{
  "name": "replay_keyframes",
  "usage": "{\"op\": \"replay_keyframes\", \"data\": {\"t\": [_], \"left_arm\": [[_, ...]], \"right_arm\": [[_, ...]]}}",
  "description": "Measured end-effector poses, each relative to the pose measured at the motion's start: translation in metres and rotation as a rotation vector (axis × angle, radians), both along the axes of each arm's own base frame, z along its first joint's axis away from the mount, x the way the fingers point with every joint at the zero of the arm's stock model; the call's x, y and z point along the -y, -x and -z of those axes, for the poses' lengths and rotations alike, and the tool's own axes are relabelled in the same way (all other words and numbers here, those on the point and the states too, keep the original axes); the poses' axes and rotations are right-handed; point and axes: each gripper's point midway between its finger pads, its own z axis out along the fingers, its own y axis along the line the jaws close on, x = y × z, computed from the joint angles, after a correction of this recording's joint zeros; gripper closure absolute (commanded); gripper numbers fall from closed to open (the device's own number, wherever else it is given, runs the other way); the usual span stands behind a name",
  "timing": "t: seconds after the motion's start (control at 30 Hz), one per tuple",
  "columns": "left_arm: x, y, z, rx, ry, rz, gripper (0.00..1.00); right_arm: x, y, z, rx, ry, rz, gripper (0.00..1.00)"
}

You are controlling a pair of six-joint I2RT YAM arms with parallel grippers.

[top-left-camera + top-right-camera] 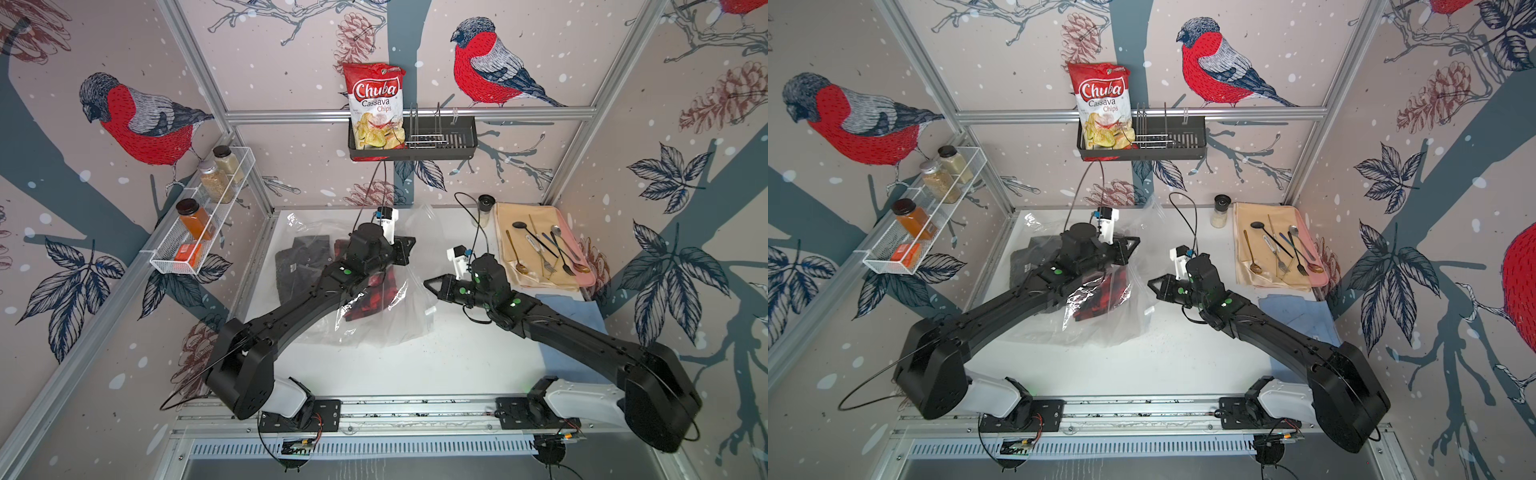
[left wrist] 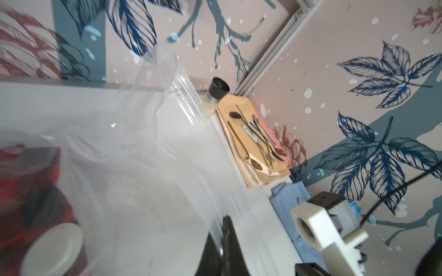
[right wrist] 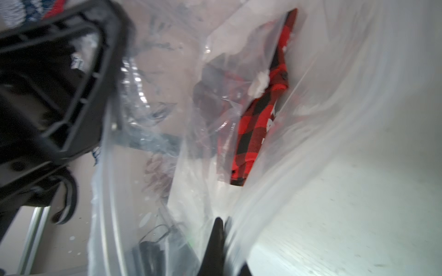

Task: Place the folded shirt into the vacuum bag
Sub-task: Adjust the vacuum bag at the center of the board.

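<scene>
The vacuum bag (image 1: 386, 316), clear crinkly plastic, lies mid-table in both top views, its white slider clip (image 1: 430, 311) at its right edge. A folded red-and-black plaid shirt (image 1: 376, 291) (image 3: 253, 133) sits inside it, and the round white valve (image 2: 53, 248) lies over the shirt. My left gripper (image 1: 409, 245) (image 2: 224, 218) is shut on the bag's upper film, holding it up off the table. My right gripper (image 1: 427, 284) (image 3: 221, 219) is shut on the bag's film at its right edge. Between them the bag's mouth gapes towards the right.
A dark folded garment (image 1: 299, 266) lies at the bag's left under plastic; I cannot tell whether it is inside. At back right are a pink tray (image 1: 584, 266) with beige cloth and cutlery and a shaker jar (image 1: 484, 208), and at front right a blue cloth (image 1: 569, 316). Wall racks hold chips and spice jars.
</scene>
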Motion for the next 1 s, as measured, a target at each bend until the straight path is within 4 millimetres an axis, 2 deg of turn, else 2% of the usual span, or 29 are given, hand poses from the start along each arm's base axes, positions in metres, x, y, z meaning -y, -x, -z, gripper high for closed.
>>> {"op": "replay_keyframes", "data": {"t": [0.07,0.17,0.23,0.3,0.37,0.43,0.5,0.6,0.7,0.77,0.87,1.0], "left_arm": [[-0.025,-0.003,-0.027,0.041,0.003,-0.041,1.00],[-0.050,-0.001,-0.066,0.103,-0.001,-0.082,1.00],[-0.056,0.006,-0.086,0.137,-0.004,-0.074,1.00],[-0.059,0.009,-0.098,0.158,-0.009,-0.072,1.00],[-0.060,0.009,-0.099,0.155,-0.025,-0.069,1.00],[-0.060,0.010,-0.098,0.140,-0.044,-0.058,1.00],[-0.062,0.011,-0.105,0.142,-0.055,-0.055,1.00],[-0.072,0.012,-0.134,0.193,-0.053,-0.088,1.00],[-0.071,0.006,-0.157,0.240,-0.046,-0.091,1.00],[-0.063,-0.002,-0.152,0.229,-0.048,-0.066,1.00],[-0.045,-0.016,-0.111,0.156,-0.066,-0.016,1.00],[-0.002,-0.017,-0.021,-0.022,-0.104,0.093,1.00]], "right_arm": [[-0.018,0.003,-0.037,0.055,-0.030,-0.035,1.00],[-0.037,0.011,-0.074,0.104,-0.070,-0.072,1.00],[-0.040,0.016,-0.084,0.120,-0.081,-0.078,1.00],[-0.040,0.019,-0.082,0.118,-0.080,-0.079,1.00],[-0.033,0.017,-0.070,0.096,-0.057,-0.052,1.00],[-0.033,0.018,-0.069,0.077,-0.057,-0.044,1.00],[-0.040,0.023,-0.080,0.087,-0.073,-0.065,1.00],[-0.057,0.025,-0.108,0.123,-0.122,-0.103,1.00],[-0.055,0.023,-0.120,0.144,-0.140,-0.099,1.00],[-0.038,0.016,-0.113,0.144,-0.133,-0.059,1.00],[0.007,-0.001,-0.069,0.104,-0.078,0.062,1.00],[0.079,-0.008,0.034,-0.042,0.037,0.233,1.00]]}}
